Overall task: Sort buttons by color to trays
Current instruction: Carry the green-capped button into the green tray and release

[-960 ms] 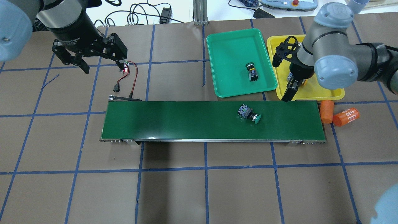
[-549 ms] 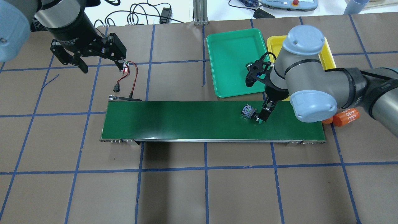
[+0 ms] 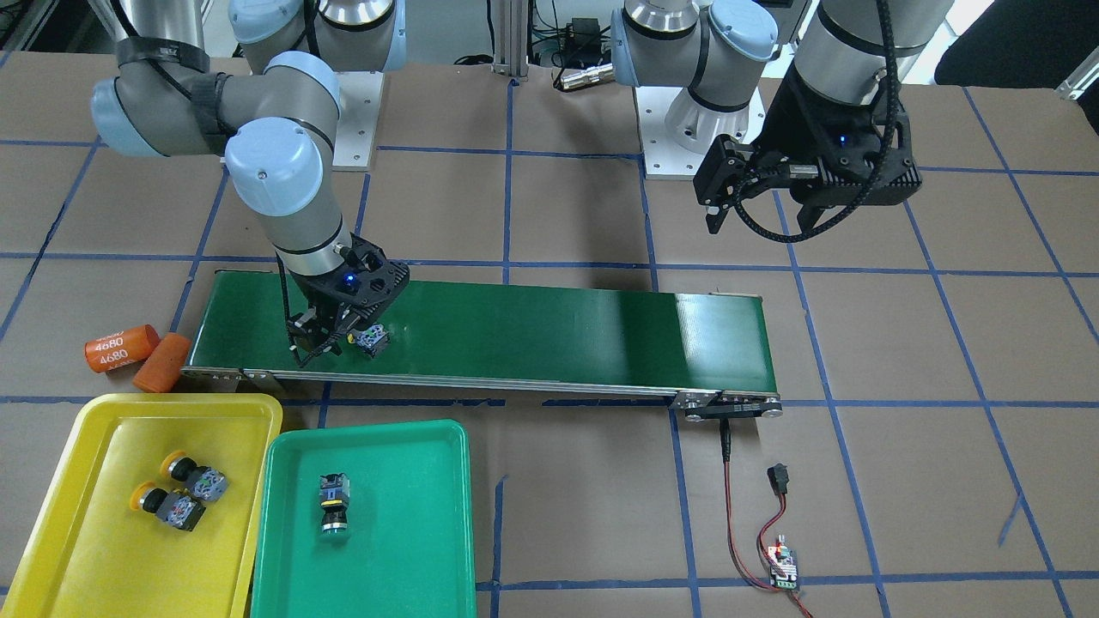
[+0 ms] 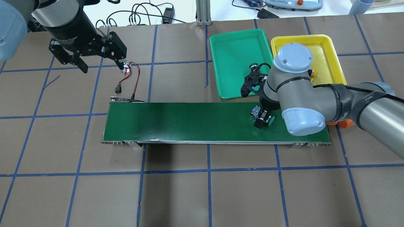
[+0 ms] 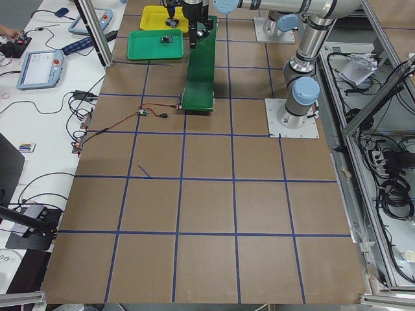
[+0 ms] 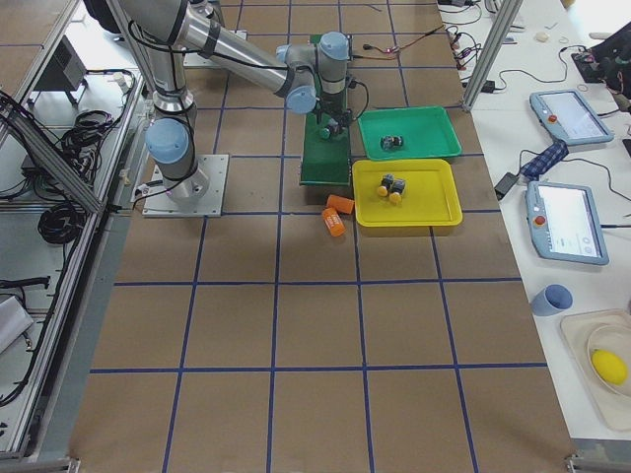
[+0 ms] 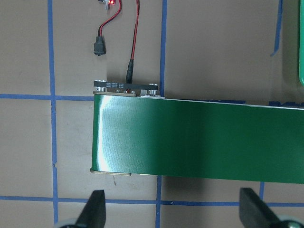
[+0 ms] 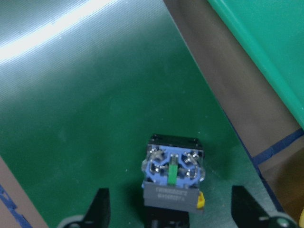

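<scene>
Exterior front-facing, nearest edge first. Yellow tray (image 3: 94, 558) sits at the near corner of the surface (image 3: 584, 515). Two yellow buttons (image 3: 196, 479) lie in it on their sides, just beside each other, caps pointing away from the neighbouring tray. Green tray (image 3: 403, 549) is just beside the yellow one, long sides parallel with a narrow gap between. One green button (image 3: 333, 502) lies on its side near that tray's middle, cap toward the near edge. At about the same depth but well apart, a red-and-black cable (image 3: 755, 532) with a small board runs from the opposite belt end.

Next row back: the belt (image 3: 558, 335), long and dark green, runs crosswise. Two orange cylinders (image 3: 120, 346) lie just off its end by the yellow tray, side by side, one marked "4680".

The second green button (image 3: 371, 340) lies on its side on the belt, at the end nearest the trays. The right end effector (image 8: 173, 216) is lowered over it. In the right wrist view the fingers (image 8: 99, 209) are spread, one on each side of the button with a clear gap on both sides. The contact block faces the camera.

Farthest back, the left end effector (image 4: 101, 66) is raised above the surface near the belt's other end. Its fingers are spread with nothing between them.
</scene>
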Controlling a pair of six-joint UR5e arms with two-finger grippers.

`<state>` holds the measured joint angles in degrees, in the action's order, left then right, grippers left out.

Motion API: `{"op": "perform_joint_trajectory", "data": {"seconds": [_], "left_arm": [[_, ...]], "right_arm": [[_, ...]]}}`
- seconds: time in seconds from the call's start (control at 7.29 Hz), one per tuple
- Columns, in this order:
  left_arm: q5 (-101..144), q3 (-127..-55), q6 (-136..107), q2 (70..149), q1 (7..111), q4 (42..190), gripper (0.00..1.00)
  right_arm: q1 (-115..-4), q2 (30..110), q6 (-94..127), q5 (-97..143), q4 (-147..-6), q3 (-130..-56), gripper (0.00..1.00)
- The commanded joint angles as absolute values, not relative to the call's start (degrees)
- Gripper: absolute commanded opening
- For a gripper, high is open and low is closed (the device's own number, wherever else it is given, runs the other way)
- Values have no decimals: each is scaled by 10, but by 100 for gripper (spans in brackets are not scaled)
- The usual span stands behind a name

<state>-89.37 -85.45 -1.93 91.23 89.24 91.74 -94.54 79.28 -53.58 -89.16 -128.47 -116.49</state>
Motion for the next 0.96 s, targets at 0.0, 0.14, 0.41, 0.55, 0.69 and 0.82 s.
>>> {"op": "perform_joint_trajectory", "data": {"seconds": [0.0,0.14,0.41,0.55,0.69,0.82], "left_arm": [[-892,-849,-20,910,891,918,100],[-892,-849,-20,909,892,918,100],[-892,-850,-20,910,892,916,100],[-892,-851,-20,911,892,916,100],[-892,-851,-20,909,893,916,100],[-892,-848,-20,909,891,916,100]], "right_arm": [[-946,788,-535,-923,-1299,-1167,19],[-946,788,-535,-923,-1298,-1166,2],[-946,787,-535,-924,-1294,-1143,0],[-947,783,-539,-921,-1297,-1109,0],[-947,744,-549,-919,-1302,-1051,0],[-947,676,-548,-913,-1303,-973,0]]}}
